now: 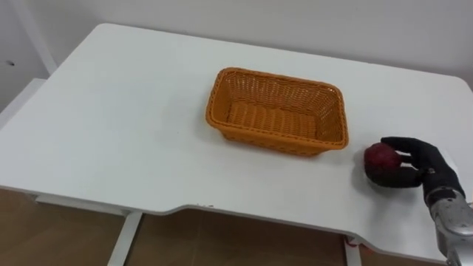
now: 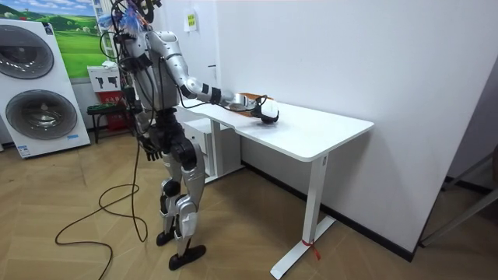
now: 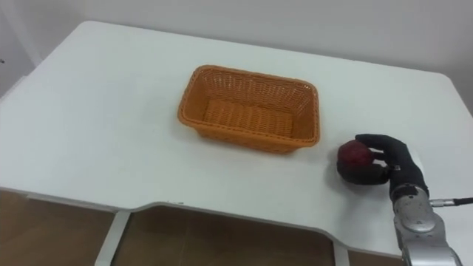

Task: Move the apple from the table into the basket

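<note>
In the left eye view, the dark red apple lies on the white table, near its right edge and just to the right of the orange wicker basket. The apple looks round, so I cannot tell any long axis or direction. The right hand has its fingers curled around the apple from the right side. The basket is empty.

The right eye view shows the same.

In the room view, the robot stands at the table's long front side, right arm stretched over the tabletop.
</note>
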Motion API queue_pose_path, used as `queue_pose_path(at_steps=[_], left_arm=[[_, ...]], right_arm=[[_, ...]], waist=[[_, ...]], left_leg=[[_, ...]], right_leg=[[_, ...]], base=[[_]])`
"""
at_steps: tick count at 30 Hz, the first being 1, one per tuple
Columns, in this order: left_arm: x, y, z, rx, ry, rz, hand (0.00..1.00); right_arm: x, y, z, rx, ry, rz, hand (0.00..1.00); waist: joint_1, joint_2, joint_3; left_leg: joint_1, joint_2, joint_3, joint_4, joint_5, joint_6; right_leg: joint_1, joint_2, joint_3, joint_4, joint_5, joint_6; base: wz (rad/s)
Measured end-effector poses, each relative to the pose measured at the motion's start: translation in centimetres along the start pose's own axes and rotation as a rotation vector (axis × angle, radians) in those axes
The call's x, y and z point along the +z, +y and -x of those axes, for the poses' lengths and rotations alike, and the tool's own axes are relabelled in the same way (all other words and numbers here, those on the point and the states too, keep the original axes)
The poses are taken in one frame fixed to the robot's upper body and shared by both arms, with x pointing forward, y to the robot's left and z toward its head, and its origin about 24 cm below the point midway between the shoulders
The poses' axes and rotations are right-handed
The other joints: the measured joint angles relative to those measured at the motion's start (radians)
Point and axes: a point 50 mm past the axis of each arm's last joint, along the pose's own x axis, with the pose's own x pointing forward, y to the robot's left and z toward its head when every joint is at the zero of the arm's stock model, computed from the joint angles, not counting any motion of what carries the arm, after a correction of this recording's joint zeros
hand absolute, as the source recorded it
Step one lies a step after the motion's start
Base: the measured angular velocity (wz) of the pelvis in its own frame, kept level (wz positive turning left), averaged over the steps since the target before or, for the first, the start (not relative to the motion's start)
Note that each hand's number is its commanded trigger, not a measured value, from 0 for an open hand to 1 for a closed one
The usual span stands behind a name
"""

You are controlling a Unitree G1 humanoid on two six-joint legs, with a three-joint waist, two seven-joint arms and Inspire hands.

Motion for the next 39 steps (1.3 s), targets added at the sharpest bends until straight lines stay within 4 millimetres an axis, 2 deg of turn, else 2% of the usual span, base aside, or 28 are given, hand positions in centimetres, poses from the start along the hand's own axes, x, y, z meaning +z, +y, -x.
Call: queue_pose_path(at_steps=[11, 15, 20, 25, 34, 38, 39], left_arm=[[-0.2, -0.1, 0.0, -0.011, 0.005, -0.001, 0.0], [0.1, -0.2, 0.0, -0.016, -0.002, 0.004, 0.0], [-0.1, -0.2, 0.0, -0.013, 0.001, 0.003, 0.0], [-0.2, -0.3, 0.0, -0.004, 0.001, -0.001, 0.0], [0.0, -0.7, -0.1, -0.014, -0.003, -0.029, 0.0], [0.0, -0.8, -0.1, -0.02, -0.004, -0.042, 0.0], [0.0, -0.9, -0.1, -0.023, -0.003, -0.045, 0.0]], right_arm=[[0.5, -0.3, 0.0, -0.052, -0.019, 0.003, 1.0], [2.4, -0.6, 0.0, -0.106, -0.1, -0.019, 1.0], [5.0, -1.0, -0.2, -0.158, -0.192, -0.046, 1.0], [8.9, -1.2, 0.8, -0.186, -0.366, -0.047, 1.0], [11.8, -0.7, 2.0, -0.128, -0.5, -0.049, 1.0], [12.4, -0.3, 2.4, -0.098, -0.531, -0.043, 1.0], [12.5, 0.2, 2.4, -0.08, -0.535, -0.032, 0.77]], waist=[[0.003, 0.003, 0.0023], [0.0, 0.011, 0.0073], [-0.015, 0.012, 0.0071], [-0.029, 0.016, 0.0045], [-0.024, 0.015, 0.0036], [-0.018, 0.014, 0.0029], [-0.017, 0.013, 0.0016]], left_leg=[[-0.001, -0.001, -0.001, 0.0, 0.0, 0.0], [-0.005, 0.0, 0.0, 0.0, 0.0, 0.0], [-0.005, -0.001, -0.001, 0.0, 0.0, 0.0], [-0.002, -0.002, -0.004, -0.002, 0.0, 0.0], [0.006, 0.0, -0.001, -0.007, 0.001, 0.0], [0.007, 0.001, 0.001, -0.008, 0.001, -0.001], [0.009, 0.002, 0.004, -0.008, 0.001, -0.001]], right_leg=[[-0.001, 0.001, 0.003, 0.0, 0.0, 0.0], [-0.006, 0.001, 0.006, 0.0, 0.0, 0.0], [-0.005, 0.0, 0.002, 0.0, 0.0, 0.0], [0.0, 0.001, 0.0, -0.001, 0.0, 0.0], [0.004, 0.002, 0.001, -0.001, 0.0, 0.0], [0.003, 0.002, 0.001, -0.001, 0.0, 0.0], [0.003, 0.003, 0.005, -0.001, 0.0, 0.0]], base=[[0.0], [0.0], [0.0], [0.01], [0.0], [-0.01], [-0.08]])
